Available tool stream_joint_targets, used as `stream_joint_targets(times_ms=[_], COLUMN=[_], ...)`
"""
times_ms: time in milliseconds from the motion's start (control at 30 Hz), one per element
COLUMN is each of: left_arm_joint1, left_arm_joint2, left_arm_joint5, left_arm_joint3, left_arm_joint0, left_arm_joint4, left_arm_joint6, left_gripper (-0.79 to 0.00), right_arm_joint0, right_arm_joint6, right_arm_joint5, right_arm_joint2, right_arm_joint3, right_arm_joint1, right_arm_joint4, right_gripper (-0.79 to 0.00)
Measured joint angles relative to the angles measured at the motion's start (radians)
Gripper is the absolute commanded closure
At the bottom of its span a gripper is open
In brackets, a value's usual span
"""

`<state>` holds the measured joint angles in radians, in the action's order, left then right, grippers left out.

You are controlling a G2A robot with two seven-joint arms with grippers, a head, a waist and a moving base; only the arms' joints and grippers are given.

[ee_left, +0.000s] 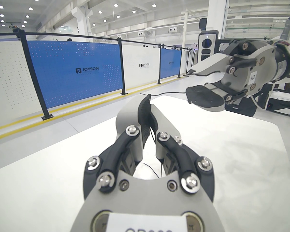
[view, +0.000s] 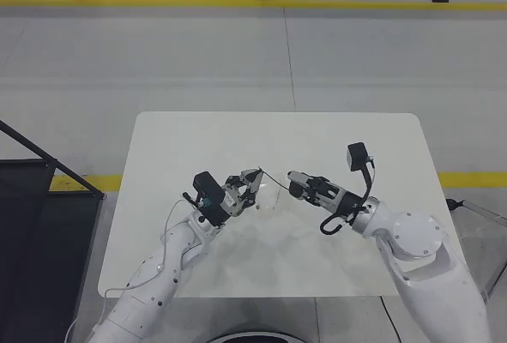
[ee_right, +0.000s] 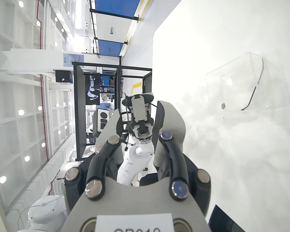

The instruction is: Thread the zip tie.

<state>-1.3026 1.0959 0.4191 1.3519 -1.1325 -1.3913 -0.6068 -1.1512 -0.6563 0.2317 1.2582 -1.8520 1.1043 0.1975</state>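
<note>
Broadly, a white table with rounded corners [view: 339, 249] carries the scene, and both arms come in from its near edge, their tips facing each other over the middle.

The left gripper [ee_left: 147, 97] sits just left of centre. Its jaws are pressed together, pinching a thin black zip tie [ee_left: 170, 93] between the ribbed pads. One short length of the tie hangs out below the pads toward the table.

The right gripper [ee_left: 192, 82] sits just right of centre, close to the left one but apart from it. Its jaws stand well apart and hold nothing.

A clear plastic box [ee_right: 234, 83] rests on the table just near of the gap between the two grippers. A curved black strip [ee_right: 256, 86] shows through its walls; I cannot tell whether it lies inside.

The tie's long free tail runs rightward from the tip of the left gripper, raised off the table, across the gap. Its end arrives at the mouth of the spread right jaws, just beside one dark pad. Whether it touches that pad cannot be told.
</note>
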Motion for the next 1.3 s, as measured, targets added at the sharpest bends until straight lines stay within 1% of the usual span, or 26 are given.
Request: stream_joint_targets(times_ms=[200,433,500,667,800,867,900,1000,1200,1300], left_arm_joint1=[-0.003,-0.004,-0.005,-0.006,-0.006,-0.006,-0.006,-0.007,-0.007,-0.007], left_arm_joint2=[-0.003,-0.004,-0.005,-0.005,-0.005,-0.005,-0.004,-0.004,-0.003,-0.003], left_arm_joint5=[-0.016,-0.017,-0.016,-0.015,-0.015,-0.013,-0.013,-0.014,-0.011,-0.01], left_arm_joint3=[0.001,-0.002,-0.002,-0.005,-0.006,-0.006,-0.007,-0.007,-0.008,-0.009], left_arm_joint0=[0.001,0.002,0.002,0.002,0.002,0.002,0.002,0.002,0.003,0.003], left_arm_joint4=[0.008,0.006,0.007,0.006,0.005,0.005,0.005,0.004,0.004,0.004], left_arm_joint6=[0.01,0.013,0.013,0.007,0.006,0.005,0.005,0.005,0.005,0.005], left_gripper=[0.0,0.0,0.0,0.0,0.0,0.0,0.0,0.0,0.0,0.0], right_arm_joint0=[-0.021,-0.025,-0.023,-0.003,0.008,0.011,0.013,0.016,0.019,0.019], right_arm_joint6=[-0.017,-0.011,-0.006,-0.005,-0.006,-0.006,-0.006,-0.007,-0.009,-0.009], right_arm_joint5=[-0.027,-0.036,-0.034,-0.021,-0.018,-0.017,-0.016,-0.013,-0.013,-0.013], right_arm_joint2=[0.01,-0.014,-0.019,-0.03,-0.043,-0.047,-0.048,-0.051,-0.054,-0.055], right_arm_joint3=[-0.013,-0.029,-0.029,-0.016,-0.008,-0.006,-0.005,-0.003,-0.002,-0.003], right_arm_joint1=[-0.002,0.0,0.0,0.004,0.006,0.007,0.007,0.008,0.008,0.009], right_arm_joint4=[0.005,-0.016,-0.018,-0.009,-0.012,-0.014,-0.014,-0.017,-0.02,-0.022], right_gripper=[-0.305,-0.289,-0.268,-0.256,-0.231,-0.169,-0.151,-0.16,-0.154,-0.126])
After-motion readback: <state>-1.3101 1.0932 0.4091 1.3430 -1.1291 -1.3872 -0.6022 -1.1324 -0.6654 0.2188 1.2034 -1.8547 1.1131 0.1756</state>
